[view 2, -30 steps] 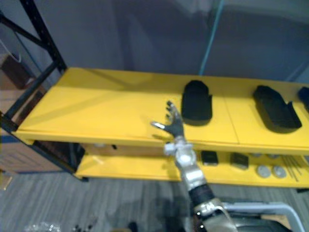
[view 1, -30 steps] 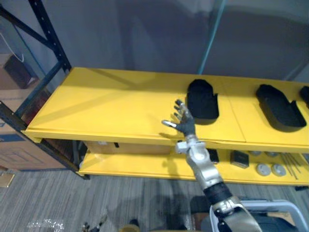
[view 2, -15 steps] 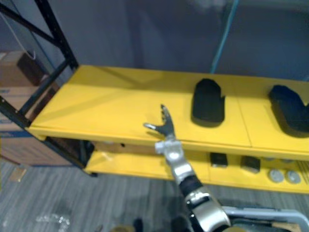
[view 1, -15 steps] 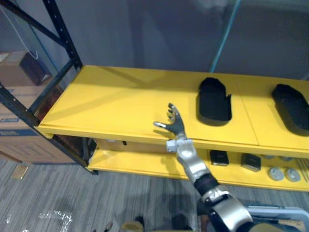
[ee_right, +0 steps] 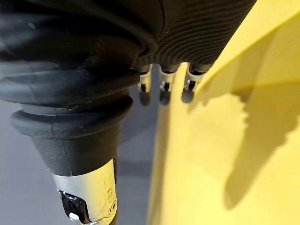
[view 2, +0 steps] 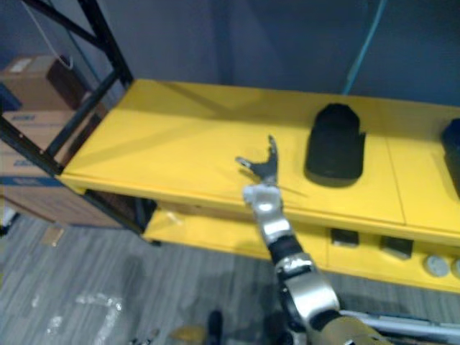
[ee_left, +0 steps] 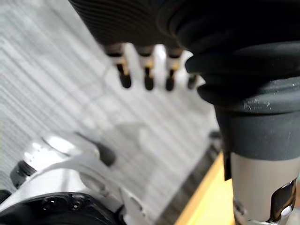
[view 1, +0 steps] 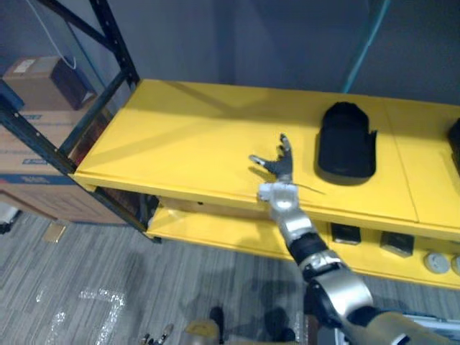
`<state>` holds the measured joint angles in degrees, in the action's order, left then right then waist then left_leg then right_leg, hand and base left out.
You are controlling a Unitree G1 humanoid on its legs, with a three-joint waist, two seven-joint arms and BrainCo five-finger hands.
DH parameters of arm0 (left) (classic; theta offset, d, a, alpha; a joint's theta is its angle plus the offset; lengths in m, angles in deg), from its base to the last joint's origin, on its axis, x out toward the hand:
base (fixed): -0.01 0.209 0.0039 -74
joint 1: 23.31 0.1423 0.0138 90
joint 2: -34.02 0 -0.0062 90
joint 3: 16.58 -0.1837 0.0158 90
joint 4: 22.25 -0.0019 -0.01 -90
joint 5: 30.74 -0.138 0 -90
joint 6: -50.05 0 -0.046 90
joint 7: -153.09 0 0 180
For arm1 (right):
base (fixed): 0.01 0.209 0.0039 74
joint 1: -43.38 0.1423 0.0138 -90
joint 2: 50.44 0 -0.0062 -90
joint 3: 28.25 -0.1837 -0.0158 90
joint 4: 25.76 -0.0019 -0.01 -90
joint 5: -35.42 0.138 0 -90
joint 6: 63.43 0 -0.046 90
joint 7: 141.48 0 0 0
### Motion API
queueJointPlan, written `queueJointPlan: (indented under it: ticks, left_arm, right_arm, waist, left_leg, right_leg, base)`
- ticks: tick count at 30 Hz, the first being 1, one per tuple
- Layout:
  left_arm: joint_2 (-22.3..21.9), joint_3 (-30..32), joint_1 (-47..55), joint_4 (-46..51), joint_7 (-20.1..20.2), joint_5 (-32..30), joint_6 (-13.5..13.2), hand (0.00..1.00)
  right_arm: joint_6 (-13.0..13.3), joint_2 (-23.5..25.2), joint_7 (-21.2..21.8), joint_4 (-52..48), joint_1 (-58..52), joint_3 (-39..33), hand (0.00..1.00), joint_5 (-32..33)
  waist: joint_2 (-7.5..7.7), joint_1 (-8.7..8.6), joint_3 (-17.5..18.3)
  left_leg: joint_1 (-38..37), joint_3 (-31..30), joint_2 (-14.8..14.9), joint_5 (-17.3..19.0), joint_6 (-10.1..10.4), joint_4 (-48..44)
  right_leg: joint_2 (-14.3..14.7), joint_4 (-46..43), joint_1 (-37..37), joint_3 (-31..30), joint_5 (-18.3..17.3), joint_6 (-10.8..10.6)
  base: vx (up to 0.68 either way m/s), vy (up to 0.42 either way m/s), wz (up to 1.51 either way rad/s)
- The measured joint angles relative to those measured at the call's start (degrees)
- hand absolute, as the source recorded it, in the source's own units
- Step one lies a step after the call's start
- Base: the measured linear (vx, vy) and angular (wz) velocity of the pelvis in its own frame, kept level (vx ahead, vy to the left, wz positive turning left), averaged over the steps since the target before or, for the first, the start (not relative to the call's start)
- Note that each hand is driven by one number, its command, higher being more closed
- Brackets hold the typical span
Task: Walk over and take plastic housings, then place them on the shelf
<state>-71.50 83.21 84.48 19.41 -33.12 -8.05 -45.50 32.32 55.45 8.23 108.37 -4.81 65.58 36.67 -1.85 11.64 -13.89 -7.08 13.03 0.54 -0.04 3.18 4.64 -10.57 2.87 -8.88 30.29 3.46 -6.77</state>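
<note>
Silver right hand (view 1: 279, 167), dark ribbed cover (ee_right: 197, 28)

text: none legible | lower cardboard box (view 1: 34, 172): blue print, blurred | upper cardboard box (view 1: 44, 80): white label, unreadable

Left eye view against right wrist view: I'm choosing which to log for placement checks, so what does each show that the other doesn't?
Left eye view: a black plastic housing lying on the yellow shelf, small parts on the lower shelf, cardboard boxes beside the black rack upright, grey floor.
Right wrist view: the right robot hand from close, ribbed cover and straight dark-tipped fingers, and its shadow on the yellow surface.
Both: the open, empty right robot hand at the yellow shelf.
</note>
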Motion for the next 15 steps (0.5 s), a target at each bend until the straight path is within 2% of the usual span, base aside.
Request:
queueJointPlan:
  ticks: [6, 15]
  left_arm:
    - [0.5, -1.7, 0.0, 0.0, 0.2, 0.0, 0.5, 0.00]
    - [0.5, -2.3, 0.0, 0.0, 0.1, 0.0, 0.5, 0.00]
  right_arm:
    - [0.0, -1.8, -0.2, 0.0, 1.9, -1.0, 0.00, -0.1]
    - [-1.9, -2.8, -5.1, 0.0, 2.1, -2.2, 0.00, -2.2]
  waist:
    - [-0.52, -0.10, -1.1]
    - [-0.77, -0.21, -1.6]
  left_leg:
    - [-0.1, 0.0, -0.3, 0.0, 0.0, 0.0]
    - [0.0, 0.2, -0.3, -0.1, -0.1, 0.0]
  right_leg:
    - [-0.5, -1.2, 0.7, -0.4, -0.2, -0.2]
    - [-0.7, -1.5, 0.9, -0.5, -0.2, -0.2]
  base:
    - [0.00, 0.011, -0.02]
    - [-0.01, 0.001, 0.00]
